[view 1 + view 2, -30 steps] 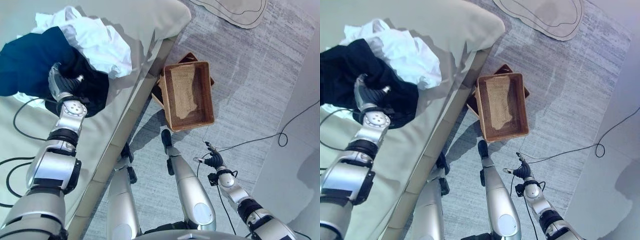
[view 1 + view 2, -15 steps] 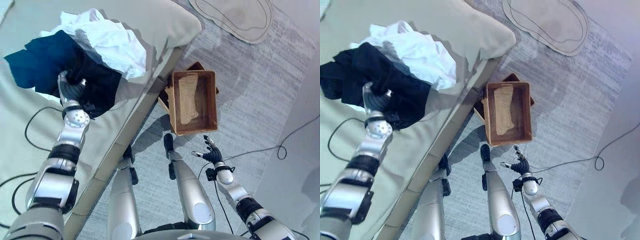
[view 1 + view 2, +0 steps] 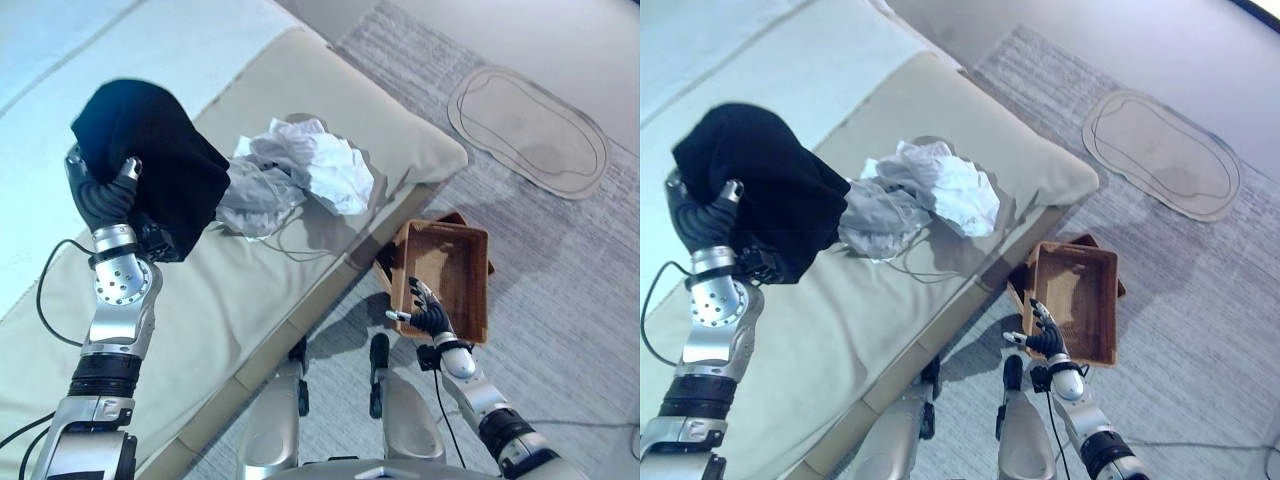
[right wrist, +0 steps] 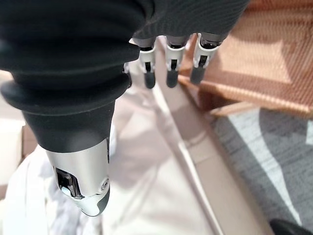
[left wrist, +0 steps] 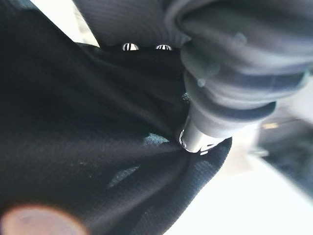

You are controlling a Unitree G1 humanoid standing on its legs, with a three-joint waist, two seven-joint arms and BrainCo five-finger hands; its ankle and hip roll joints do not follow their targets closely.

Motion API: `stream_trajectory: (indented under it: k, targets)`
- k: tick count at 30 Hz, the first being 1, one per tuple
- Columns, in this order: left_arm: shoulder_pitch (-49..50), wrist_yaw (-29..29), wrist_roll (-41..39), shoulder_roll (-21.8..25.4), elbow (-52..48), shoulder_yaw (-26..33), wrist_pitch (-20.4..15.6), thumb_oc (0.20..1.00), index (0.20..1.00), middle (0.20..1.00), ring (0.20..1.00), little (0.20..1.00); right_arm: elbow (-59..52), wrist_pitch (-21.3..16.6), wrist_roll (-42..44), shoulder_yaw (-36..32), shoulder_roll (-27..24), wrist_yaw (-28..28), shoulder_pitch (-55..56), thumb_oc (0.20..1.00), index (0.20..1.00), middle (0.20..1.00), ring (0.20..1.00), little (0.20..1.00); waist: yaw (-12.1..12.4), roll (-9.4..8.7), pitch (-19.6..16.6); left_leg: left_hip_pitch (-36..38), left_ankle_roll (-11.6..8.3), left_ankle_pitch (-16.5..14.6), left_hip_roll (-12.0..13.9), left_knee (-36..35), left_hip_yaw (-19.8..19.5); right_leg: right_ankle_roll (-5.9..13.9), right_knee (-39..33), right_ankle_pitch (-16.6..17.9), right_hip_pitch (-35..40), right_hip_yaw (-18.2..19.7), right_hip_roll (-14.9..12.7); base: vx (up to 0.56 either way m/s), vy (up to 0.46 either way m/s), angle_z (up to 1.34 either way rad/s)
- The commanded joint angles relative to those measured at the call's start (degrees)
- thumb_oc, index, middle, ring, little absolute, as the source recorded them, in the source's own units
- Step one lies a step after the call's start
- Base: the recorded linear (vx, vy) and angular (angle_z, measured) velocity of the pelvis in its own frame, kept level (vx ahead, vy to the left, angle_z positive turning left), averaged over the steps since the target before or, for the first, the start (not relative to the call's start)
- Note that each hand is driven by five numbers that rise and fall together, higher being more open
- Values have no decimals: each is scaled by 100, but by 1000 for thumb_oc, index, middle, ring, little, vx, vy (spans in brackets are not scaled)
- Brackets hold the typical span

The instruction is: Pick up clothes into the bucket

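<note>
A dark navy garment (image 3: 150, 160) hangs bunched over my left hand (image 3: 100, 198), which is shut on it and holds it raised above the bed. In the left wrist view the dark cloth (image 5: 88, 137) wraps the hand and its thumb (image 5: 201, 131) presses into it. A heap of white and grey clothes (image 3: 300, 178) lies on the bed to the right of the raised garment. An empty brown wicker basket (image 3: 448, 275) stands on the floor beside the bed. My right hand (image 3: 428, 315) hovers open over the basket's near end, its fingers (image 4: 168, 68) straight.
The beige bed (image 3: 220, 290) fills the left half, its edge running diagonally down to the floor. A dark flat piece (image 3: 455, 218) sticks out from under the basket's far end. An oval mat (image 3: 530, 130) lies on the grey carpet further off.
The camera view has shifted. My left hand has lifted the dark garment off the bed, away from the white heap. My right hand has come closer to the basket's near end.
</note>
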Motion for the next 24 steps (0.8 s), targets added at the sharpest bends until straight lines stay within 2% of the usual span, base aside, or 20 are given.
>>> stream_trajectory:
  k: [1, 6, 7, 8, 11, 12, 14, 15, 16, 17, 18, 19, 21, 22, 24]
  targets:
    - [-692, -72, 283, 228, -389, 42, -681, 200, 200, 200, 200, 200, -631, -168, -286, 37, -237, 200, 340, 1000, 1000, 1000, 1000, 1000, -72, -59, -588, 187, -14, -771, -183, 488, -100, 22, -220, 187, -57, -11, 118, 30, -11, 8]
    - [-832, -481, 267, 312, -864, -255, -634, 200, 200, 200, 200, 200, -2219, -314, -583, -64, -605, 491, 691, 1000, 1000, 1000, 1000, 1000, -184, -22, -1091, 733, -55, -561, -99, -123, -102, 50, -383, 128, 338, -178, 158, 51, -14, 10]
    - [-829, -487, 260, 310, -865, -257, -633, 200, 200, 200, 200, 200, -2241, -302, -583, -71, -609, 495, 708, 1000, 1000, 1000, 1000, 1000, -185, -21, -1088, 751, -55, -555, -99, -139, -107, 50, -385, 125, 351, -182, 158, 87, -11, 4]
    - [-814, -766, 158, 360, -1010, -409, -587, 200, 200, 200, 200, 200, -3015, -387, -631, -122, -733, 584, 660, 1000, 1000, 1000, 1000, 1000, -223, -6, -1213, 891, -63, -527, -73, -233, -96, 49, -349, 74, 440, -216, 167, 47, -3, -1]
    - [-801, -1092, -47, 410, -1081, -579, -545, 200, 200, 200, 200, 200, -3555, -438, -541, -115, -774, 708, 582, 1000, 1000, 1000, 1000, 1000, -245, -4, -1318, 1047, -61, -539, -50, -283, -73, 41, -333, 31, 573, -235, 174, 67, -9, 3]
    - [-776, -1326, -97, 471, -1165, -781, -479, 200, 200, 200, 200, 200, -4166, -474, -353, -33, -758, 842, 367, 1000, 1000, 1000, 1000, 1000, -235, -16, -1416, 1155, -52, -562, -30, -284, -62, 31, -336, -2, 696, -231, 186, 66, -9, 4]
    - [-734, -1465, -138, 487, -1201, -855, -452, 200, 200, 200, 200, 200, -4417, -482, -236, 7, -754, 907, 242, 1000, 1000, 1000, 1000, 1000, -224, -24, -1453, 1212, -51, -577, -20, -287, -48, 27, -349, -17, 753, -219, 193, 55, -8, 1]
    - [-604, -1673, -234, 433, -1302, -1016, -379, 200, 200, 200, 200, 200, -4681, -469, 185, 158, -639, 1045, 1, 1000, 1000, 1000, 1000, 1000, -195, -38, -1544, 1291, -48, -601, 1, -298, -23, 15, -368, -47, 841, -213, 206, 49, -9, -1]
    - [-597, -1677, -236, 435, -1307, -1010, -377, 200, 200, 200, 200, 200, -4681, -467, 190, 160, -639, 1048, 0, 1000, 1000, 1000, 1000, 1000, -195, -39, -1540, 1300, -48, -601, 1, -302, -21, 14, -371, -48, 848, -211, 207, 57, -12, -3]
    - [-487, -1902, -412, 383, -1388, -1122, -312, 200, 200, 200, 200, 200, -4914, -423, 691, 336, -493, 1242, -172, 1000, 1000, 1000, 1000, 1000, -182, -48, -1602, 1375, -50, -612, 17, -315, 7, 2, -389, -66, 924, -191, 224, 0, 0, 0]
    - [-486, -1902, -413, 384, -1388, -1121, -312, 200, 200, 200, 200, 200, -4915, -423, 691, 336, -493, 1243, -172, 1000, 1000, 1000, 1000, 1000, -182, -48, -1601, 1378, -50, -612, 17, -316, 7, 2, -390, -66, 926, -191, 224, 58, -6, -2]
    - [-415, -2109, -605, 290, -1481, -1289, -237, 200, 200, 200, 200, 200, -5104, -367, 1267, 565, -333, 1416, -396, 1000, 1000, 1000, 1000, 1000, -159, -59, -1670, 1443, -50, -618, 31, -332, 16, -15, -406, -91, 1002, -185, 241, 41, -2, 0]
    - [-362, -2196, -712, 242, -1530, -1337, -209, 200, 200, 200, 200, 200, -5153, -347, 1494, 651, -275, 1462, -465, 1000, 1000, 1000, 1000, 1000, -151, -64, -1688, 1482, -52, -620, 36, -347, 25, -24, -419, -99, 1040, -182, 251, 21, -1, 0]
    - [-264, -2353, -859, 167, -1619, -1442, -131, 200, 200, 200, 200, 200, -5313, -289, 1949, 803, -150, 1559, -580, 1000, 1000, 1000, 1000, 1000, -133, -77, -1724, 1521, -58, -621, 57, -360, 30, -37, -440, -108, 1082, -175, 261, 0, 0, 0]
    - [-150, -2457, -951, 122, -1672, -1518, -68, 200, 200, 200, 200, 200, -5405, -214, 2290, 931, -69, 1633, -639, 1000, 1000, 1000, 1000, 1000, -124, -90, -1748, 1566, -63, -620, 64, -377, 43, -44, -457, -110, 1127, -175, 267, 0, 0, 0]
